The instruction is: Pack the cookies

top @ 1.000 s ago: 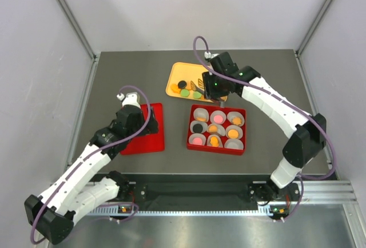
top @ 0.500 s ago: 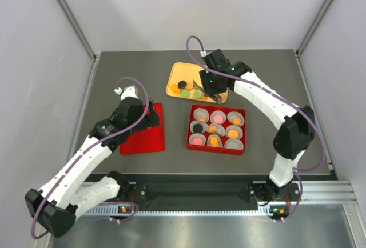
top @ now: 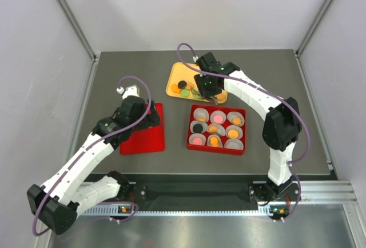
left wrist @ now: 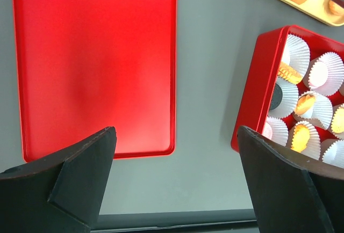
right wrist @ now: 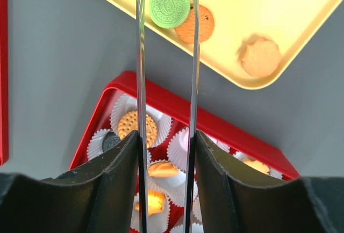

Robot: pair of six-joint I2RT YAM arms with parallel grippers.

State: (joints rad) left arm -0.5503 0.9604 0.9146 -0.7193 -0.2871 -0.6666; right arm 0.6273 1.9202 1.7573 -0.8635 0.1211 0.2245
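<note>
Top external view: the table point(top: 269, 82) is a dark grey matt surface. It is closed in on three sides by plain pale walls point(top: 200, 8), with metal posts point(top: 68, 16) running up the two far corners. A ribbed metal rail point(top: 229, 194) carrying the arm bases crosses the near edge.

Items on the surface:
- A yellow tray point(top: 182, 70) lies toward the far middle.
- A red box point(left wrist: 257, 88) lies nearer, just right of centre, apart from the yellow tray. It is filled with white paper cups point(left wrist: 325, 72) in three rows.
- A flat red tray point(left wrist: 97, 66) lies to the left of the box, grey surface showing between them.

The cookies point(right wrist: 169, 5) are in two places. Green, orange and black ones lie loose on the yellow tray. Pink, orange and black ones sit singly in most of the paper cups.

The left gripper point(left wrist: 176, 136) hangs over the flat red tray, fingers spread wide and empty.

The right gripper point(top: 205, 92) is over the near side of the yellow tray. Its two thin metal blades point(right wrist: 141, 56) stand parallel with a narrow gap. Nothing is clamped along their visible length. The tips run out of the wrist view.
</note>
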